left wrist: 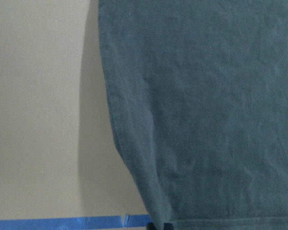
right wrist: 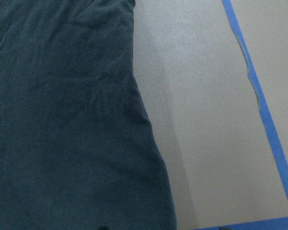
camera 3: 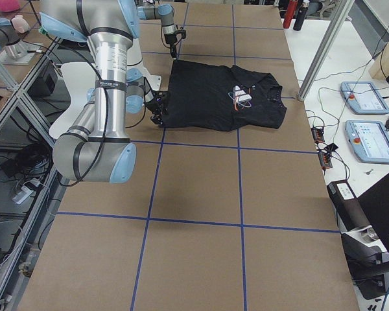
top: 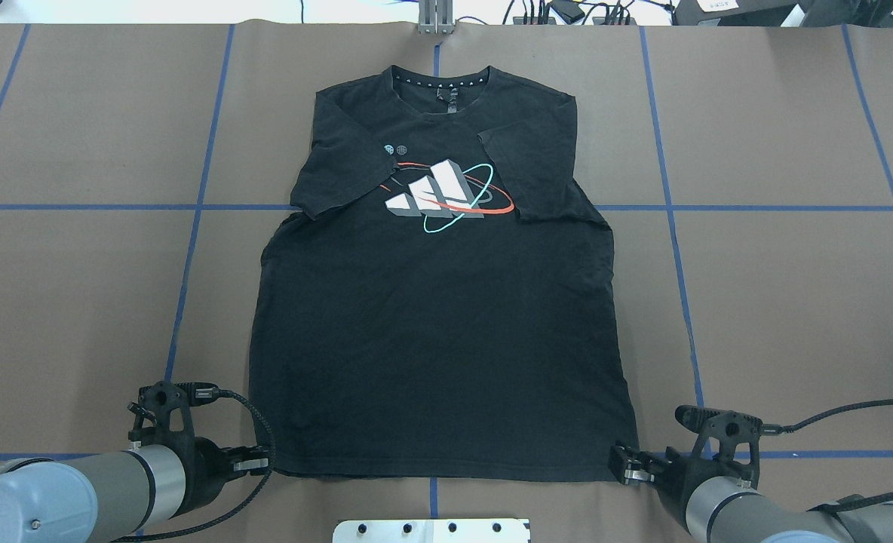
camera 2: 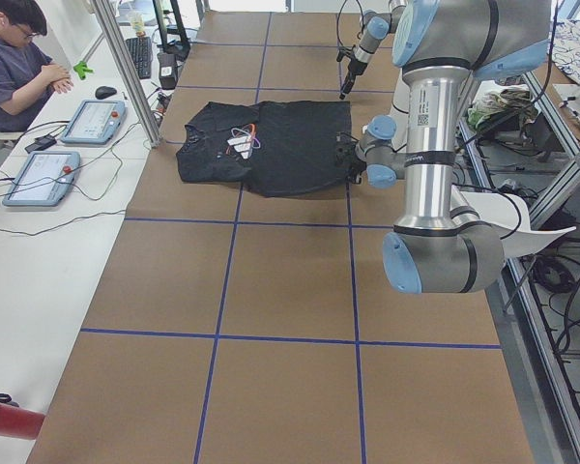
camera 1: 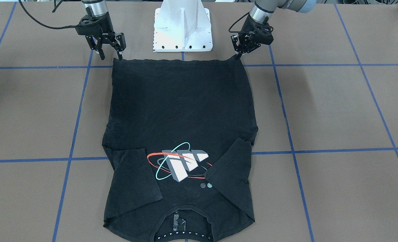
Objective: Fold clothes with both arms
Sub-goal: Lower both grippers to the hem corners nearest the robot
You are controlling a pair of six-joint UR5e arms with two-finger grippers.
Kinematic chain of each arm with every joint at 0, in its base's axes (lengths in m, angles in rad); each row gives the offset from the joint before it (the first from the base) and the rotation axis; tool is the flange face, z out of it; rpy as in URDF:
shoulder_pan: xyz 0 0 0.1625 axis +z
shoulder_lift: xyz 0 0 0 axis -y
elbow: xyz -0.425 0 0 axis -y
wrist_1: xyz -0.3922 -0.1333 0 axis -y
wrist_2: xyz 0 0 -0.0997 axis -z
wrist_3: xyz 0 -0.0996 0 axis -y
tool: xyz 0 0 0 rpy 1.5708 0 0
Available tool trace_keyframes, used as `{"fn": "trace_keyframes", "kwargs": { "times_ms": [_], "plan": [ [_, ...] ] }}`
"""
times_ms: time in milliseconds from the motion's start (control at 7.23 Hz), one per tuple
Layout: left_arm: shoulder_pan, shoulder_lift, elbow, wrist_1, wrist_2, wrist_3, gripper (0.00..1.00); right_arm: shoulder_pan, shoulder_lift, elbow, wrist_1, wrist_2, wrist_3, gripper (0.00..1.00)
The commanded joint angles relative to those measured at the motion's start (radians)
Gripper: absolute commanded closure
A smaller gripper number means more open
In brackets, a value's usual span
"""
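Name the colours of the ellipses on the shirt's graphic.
Ellipses: red and teal; overhead exterior view.

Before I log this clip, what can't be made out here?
- Collar: cut by the front view's bottom edge.
- Chest graphic: edges covered by folded-in sleeves.

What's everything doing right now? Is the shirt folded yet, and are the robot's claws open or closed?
T-shirt: flat on the table, picture side up, body not folded yet.
Sleeves: both folded in over the chest.
Left gripper: looks shut, pinching one bottom hem corner.
Right gripper: open, fingers at the other bottom hem corner.
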Motion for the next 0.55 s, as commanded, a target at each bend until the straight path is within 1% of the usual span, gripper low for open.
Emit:
{"fn": "trace_keyframes", "kwargs": {
  "times_ms": [0, 415],
  "plan": [
    [-0.002, 0.0, -0.005, 0.0, 0.001, 0.001, 1.0, -0.043, -0.005, -0.007, -0.003, -0.027, 0.004, 0.47],
    [-0.004, 0.0, -0.007, 0.0, 0.008, 0.001, 1.0, -0.067, -0.008, -0.047, -0.003, -0.039, 0.004, 0.49]
  ]
}}
